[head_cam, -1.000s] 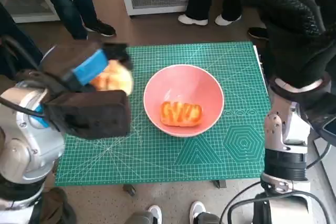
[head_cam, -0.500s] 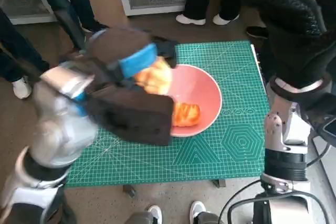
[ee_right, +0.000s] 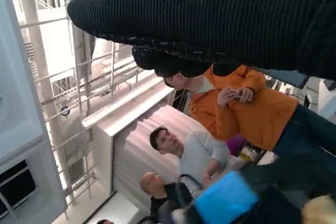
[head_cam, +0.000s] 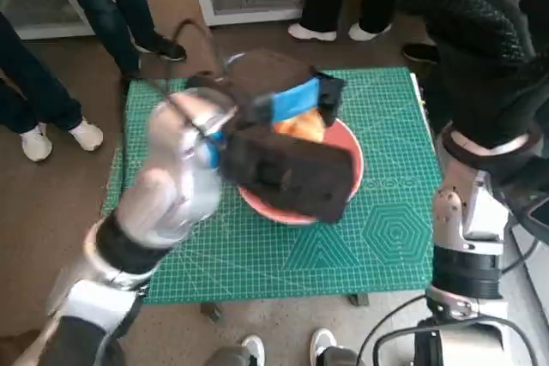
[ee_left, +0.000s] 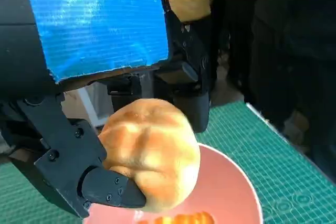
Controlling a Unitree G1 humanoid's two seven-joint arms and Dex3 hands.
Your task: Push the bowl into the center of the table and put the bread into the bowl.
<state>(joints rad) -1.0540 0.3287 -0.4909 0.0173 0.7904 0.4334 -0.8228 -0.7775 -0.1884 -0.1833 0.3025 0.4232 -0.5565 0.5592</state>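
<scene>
**Second bread carried over the bowl**

Since a second ago, my left robot hand (head_cam: 287, 130) has swung from the left part of the bench (head_cam: 390, 250) to a position above the pink bowl (head_cam: 347, 147), carrying the round bread (ee_left: 149, 153) with it. Its black fingers (ee_left: 113, 192) are clamped on that bread, which in the left wrist view hangs just above the bowl's inner wall. From this I judge that only the release remains for this piece. The bowl sits near the middle of the green cutting mat, so the push appears done. A ridged orange bread (ee_left: 178, 217) already lies in the bowl; only its edge shows in the left wrist view.

The round bread is a pale golden bun, smooth and domed, with soft creases. The bowl is a smooth, glossy, shallow cone. The mat is matt green, printed with a fine white grid.

My right robot hand (head_cam: 480, 49), in its knitted glove, is raised at the bench's right edge; I cannot tell whether its fingers are apart or together.
</scene>
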